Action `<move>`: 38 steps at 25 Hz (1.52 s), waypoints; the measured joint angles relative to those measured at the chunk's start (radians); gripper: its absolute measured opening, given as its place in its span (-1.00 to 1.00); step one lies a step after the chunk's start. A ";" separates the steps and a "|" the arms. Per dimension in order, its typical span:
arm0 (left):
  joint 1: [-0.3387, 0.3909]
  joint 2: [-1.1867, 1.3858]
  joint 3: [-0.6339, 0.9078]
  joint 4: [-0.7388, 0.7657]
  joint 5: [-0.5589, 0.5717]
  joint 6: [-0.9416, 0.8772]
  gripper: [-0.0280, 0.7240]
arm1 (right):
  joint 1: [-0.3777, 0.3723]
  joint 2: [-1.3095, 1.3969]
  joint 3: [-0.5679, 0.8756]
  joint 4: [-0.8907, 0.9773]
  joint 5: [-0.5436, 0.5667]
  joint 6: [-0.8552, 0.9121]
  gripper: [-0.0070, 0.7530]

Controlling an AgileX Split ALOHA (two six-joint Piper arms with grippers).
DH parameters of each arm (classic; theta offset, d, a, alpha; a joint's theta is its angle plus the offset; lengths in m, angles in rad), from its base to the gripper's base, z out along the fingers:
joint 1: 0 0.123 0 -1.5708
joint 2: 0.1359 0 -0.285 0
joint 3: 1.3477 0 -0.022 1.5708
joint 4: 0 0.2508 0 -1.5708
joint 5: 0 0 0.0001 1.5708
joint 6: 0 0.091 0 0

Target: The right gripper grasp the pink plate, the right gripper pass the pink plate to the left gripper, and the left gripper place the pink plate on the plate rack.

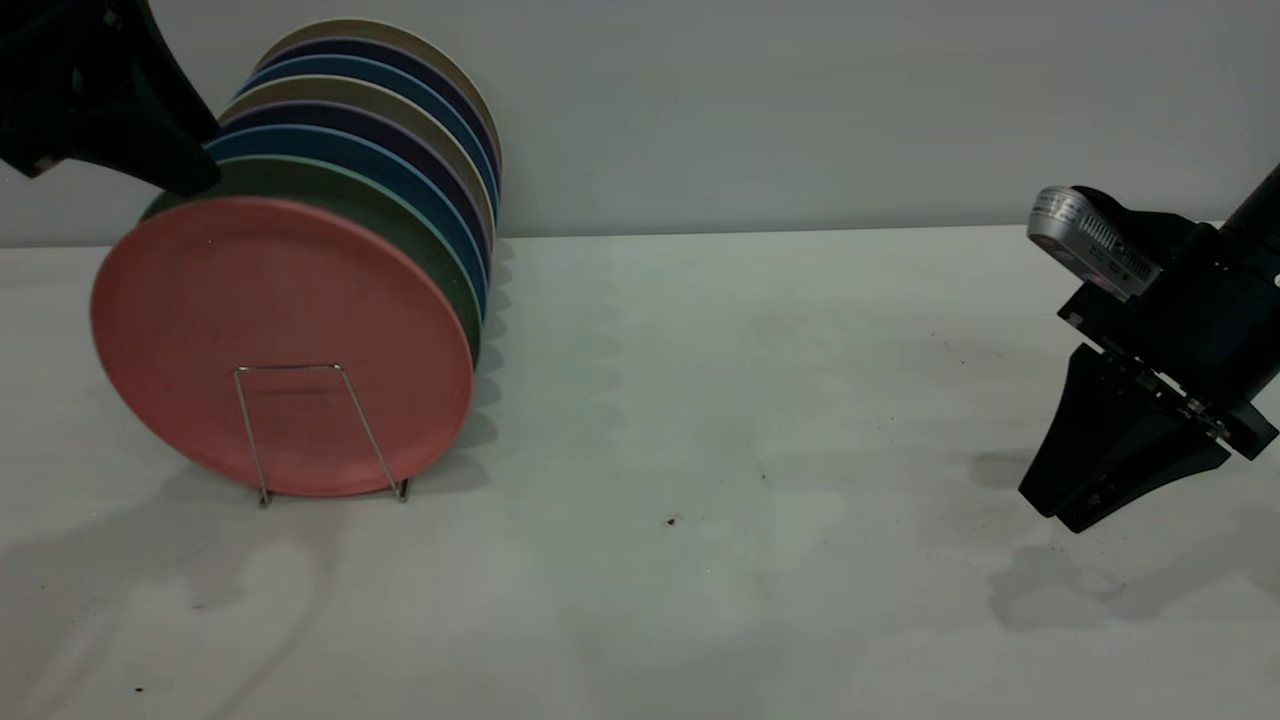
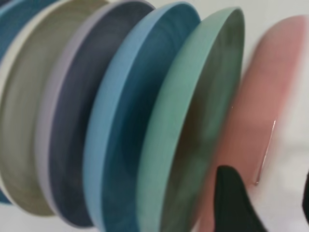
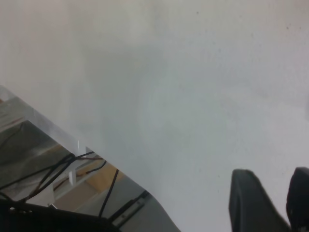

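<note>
The pink plate (image 1: pixel 280 340) stands upright at the front of the plate rack (image 1: pixel 318 368), behind the rack's front wire loop. It also shows in the left wrist view (image 2: pixel 263 96), with the wire loop (image 2: pixel 266 147) across it. My left gripper (image 1: pixel 185 170) hangs at the top left, just above the plates' upper edges. In its wrist view the left gripper (image 2: pixel 270 193) is open and empty, with one finger (image 2: pixel 231 203) close beside the pink plate. My right gripper (image 1: pixel 1060 510) is at the far right, low over the table, partly open and empty; its wrist view (image 3: pixel 285 193) shows mostly bare table.
Behind the pink plate stand a green plate (image 1: pixel 425 235) and several blue, purple and beige plates (image 1: pixel 400 120) in the same rack. The white table (image 1: pixel 700 420) runs to a pale wall. The right wrist view shows the table's edge (image 3: pixel 82 145) with cables below.
</note>
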 joint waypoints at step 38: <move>0.000 -1.145 0.503 0.511 0.436 -1.545 0.55 | 0.317 -1.382 0.428 -0.784 0.200 0.737 -0.38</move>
